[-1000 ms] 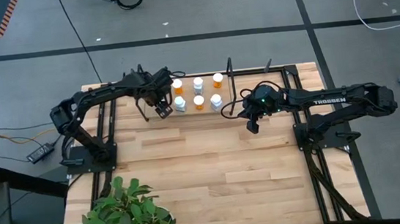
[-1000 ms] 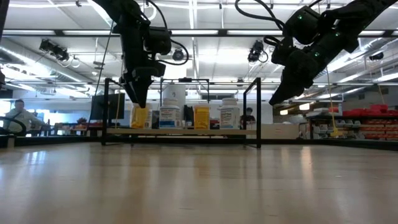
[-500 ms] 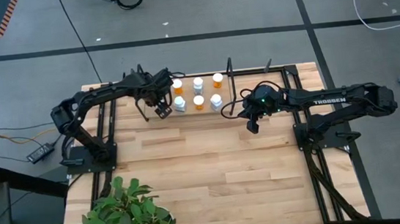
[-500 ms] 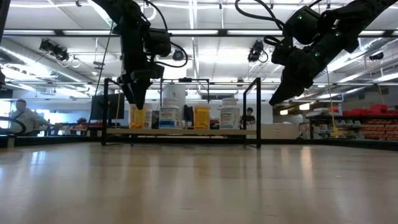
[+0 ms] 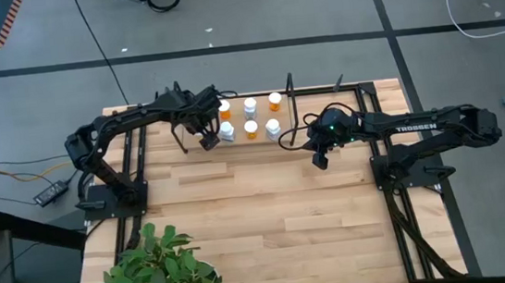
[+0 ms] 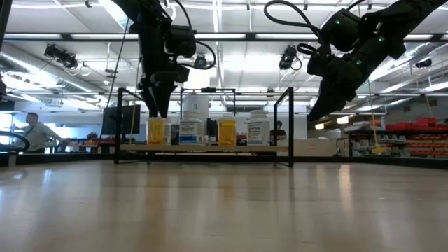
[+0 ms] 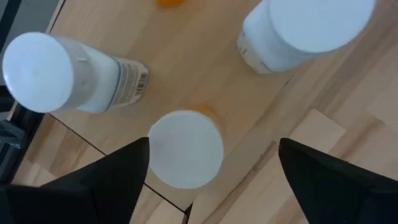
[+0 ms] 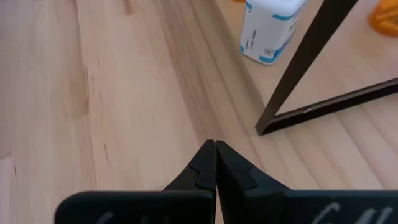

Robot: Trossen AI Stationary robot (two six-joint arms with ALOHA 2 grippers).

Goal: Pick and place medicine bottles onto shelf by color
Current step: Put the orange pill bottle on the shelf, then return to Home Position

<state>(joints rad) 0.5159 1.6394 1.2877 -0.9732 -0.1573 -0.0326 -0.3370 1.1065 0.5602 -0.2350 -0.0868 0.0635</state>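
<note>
Since the earlier frames the left gripper [image 5: 208, 138] has lifted clear of the orange bottle [image 6: 156, 131] at the left end of the shelf [image 5: 239, 143], and its fingers have spread apart. It is now above that bottle with nothing between its fingers. In the left wrist view, the two dark fingers [image 7: 118, 180] stand wide on either side of the white cap of the orange bottle [image 7: 185, 148], not touching it. In the same view, two white-bodied bottles, one [image 7: 68, 78] lying to one side and another [image 7: 298, 31] at the far edge, stand on the light-wood board. The high view shows six bottles on the shelf in two rows of three, orange and white-bodied ones mixed; the low view shows an orange bottle at the left end, a white-bodied bottle [image 6: 190, 131] next to it, a second orange bottle [image 6: 227, 131] and a second white-bodied bottle [image 6: 257, 129] toward the right. The right gripper [image 5: 319, 161] hangs above the table [image 5: 269, 214] just off the right end of the shelf, fingers pressed together and empty; its wrist view shows the closed fingertips [image 8: 215, 163] over bare wood near a black upright [image 8: 298, 68] and a white-bodied bottle [image 8: 268, 28].
</note>
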